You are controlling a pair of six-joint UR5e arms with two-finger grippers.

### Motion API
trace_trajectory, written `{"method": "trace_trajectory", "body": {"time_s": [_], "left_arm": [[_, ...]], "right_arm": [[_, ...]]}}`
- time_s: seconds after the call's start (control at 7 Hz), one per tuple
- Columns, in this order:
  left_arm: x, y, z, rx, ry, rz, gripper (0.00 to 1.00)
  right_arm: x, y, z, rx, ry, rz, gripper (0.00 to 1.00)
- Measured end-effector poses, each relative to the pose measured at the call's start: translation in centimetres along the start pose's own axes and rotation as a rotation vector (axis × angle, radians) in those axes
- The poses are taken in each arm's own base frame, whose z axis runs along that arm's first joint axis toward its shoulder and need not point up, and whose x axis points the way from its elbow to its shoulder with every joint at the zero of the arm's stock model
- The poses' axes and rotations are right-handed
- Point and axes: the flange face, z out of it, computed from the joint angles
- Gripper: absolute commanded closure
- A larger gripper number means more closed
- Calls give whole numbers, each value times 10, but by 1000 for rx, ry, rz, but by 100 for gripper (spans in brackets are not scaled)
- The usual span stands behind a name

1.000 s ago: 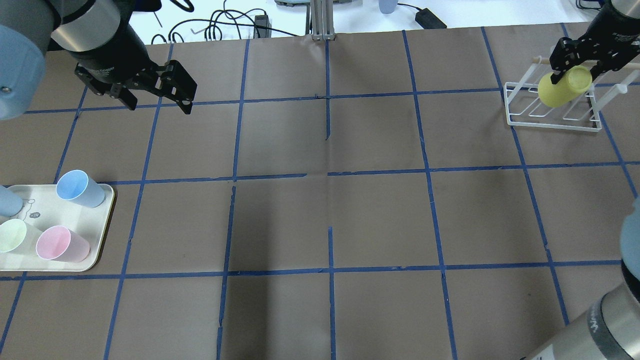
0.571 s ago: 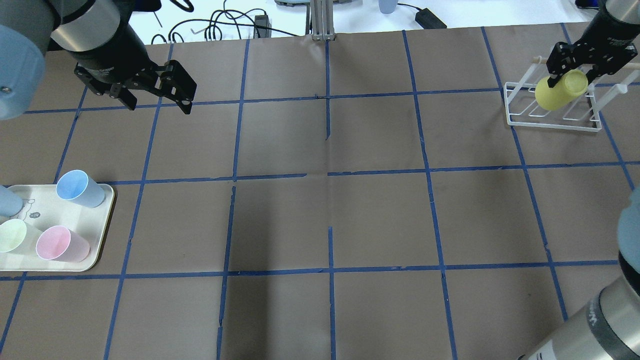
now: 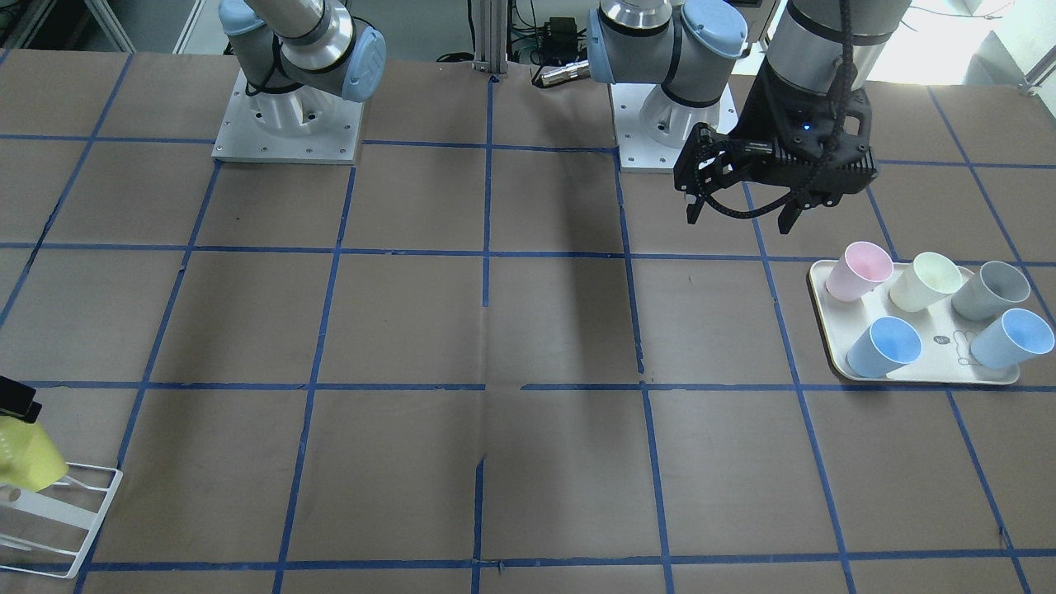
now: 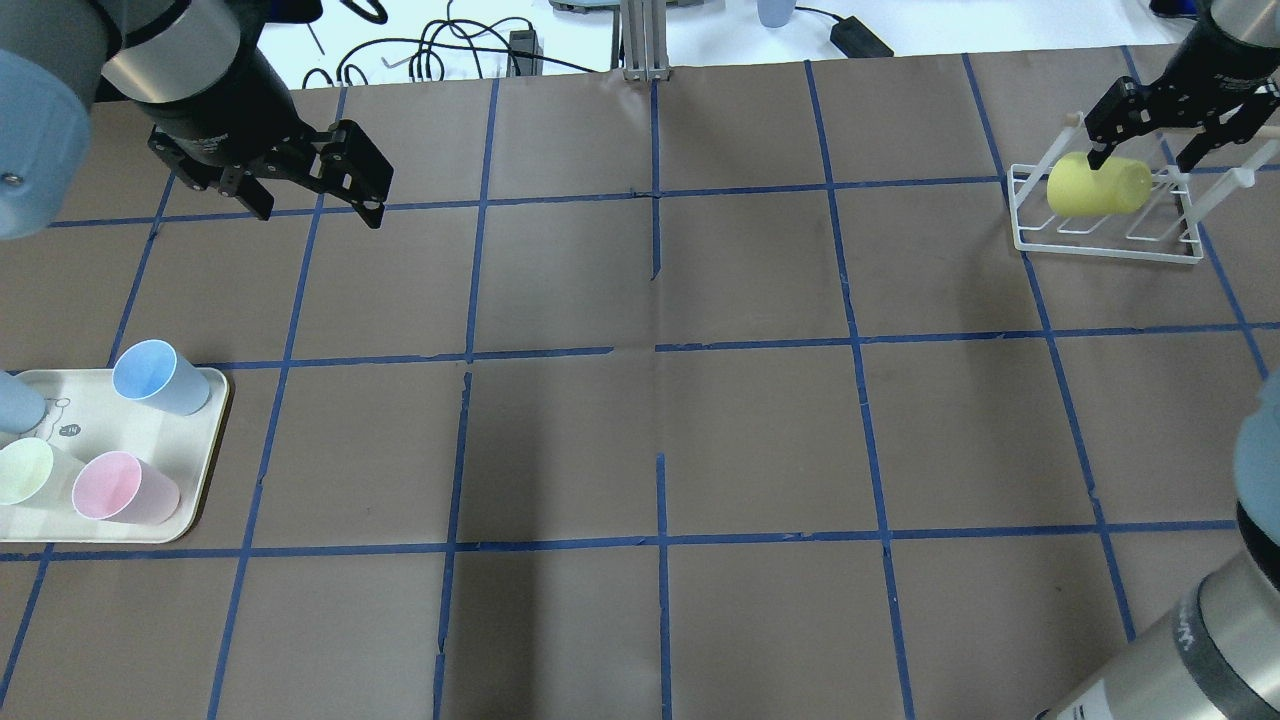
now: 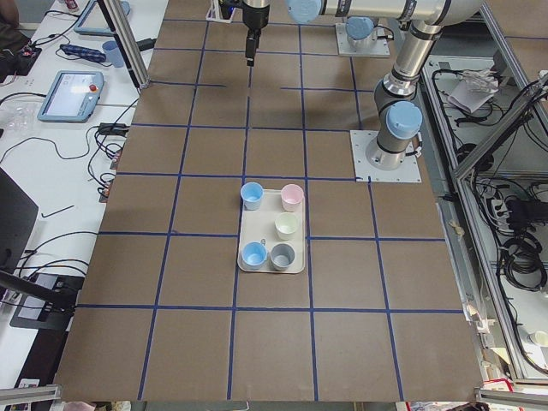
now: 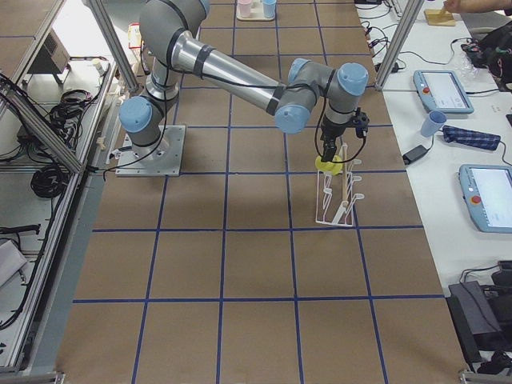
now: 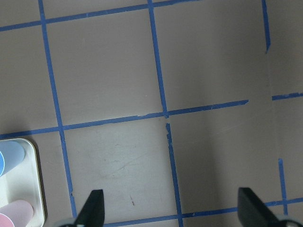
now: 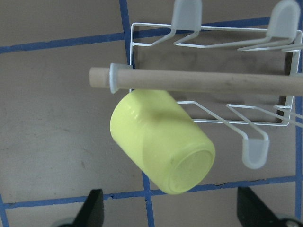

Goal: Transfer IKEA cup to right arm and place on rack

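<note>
The bright yellow IKEA cup [image 4: 1085, 187] lies tilted on a slanted prong of the white wire rack [image 4: 1110, 245], under its wooden peg [image 8: 199, 81]. The cup's base [image 8: 189, 170] faces the right wrist camera. My right gripper [image 4: 1145, 150] is open just above the cup, its fingertips [image 8: 94, 208] spread wide to either side and not touching it. The cup also shows at the left edge of the front view [image 3: 25, 454] and in the right side view [image 6: 328, 166]. My left gripper [image 4: 320, 205] is open and empty, high over the far left of the table [image 3: 738, 219].
A cream tray [image 4: 205, 440] at the near left holds several pastel cups, among them a blue one [image 4: 155, 378] and a pink one [image 4: 120, 487]. In the front view the tray [image 3: 825, 330] is at the right. Cables lie beyond the table's far edge [image 4: 450, 45].
My right gripper has opened and let go of the yellow cup. The cup has tipped left and settled lower on the rack. The left arm has not moved.
</note>
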Motion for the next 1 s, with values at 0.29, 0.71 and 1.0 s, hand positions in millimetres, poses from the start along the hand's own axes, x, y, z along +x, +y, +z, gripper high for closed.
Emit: {"method": "trace_trajectory", "body": {"time_s": [0.29, 0.71, 1.0], "left_arm": [[0, 0, 0, 0, 0, 0, 0], [0, 0, 0, -1, 0, 0, 0], [0, 0, 1, -1, 0, 1, 0]], "right_arm": [[-9, 18, -36, 5, 2, -1, 0], [-45, 72, -103, -31, -6, -13, 0], [-78, 110, -136, -63, -12, -14, 0]]}}
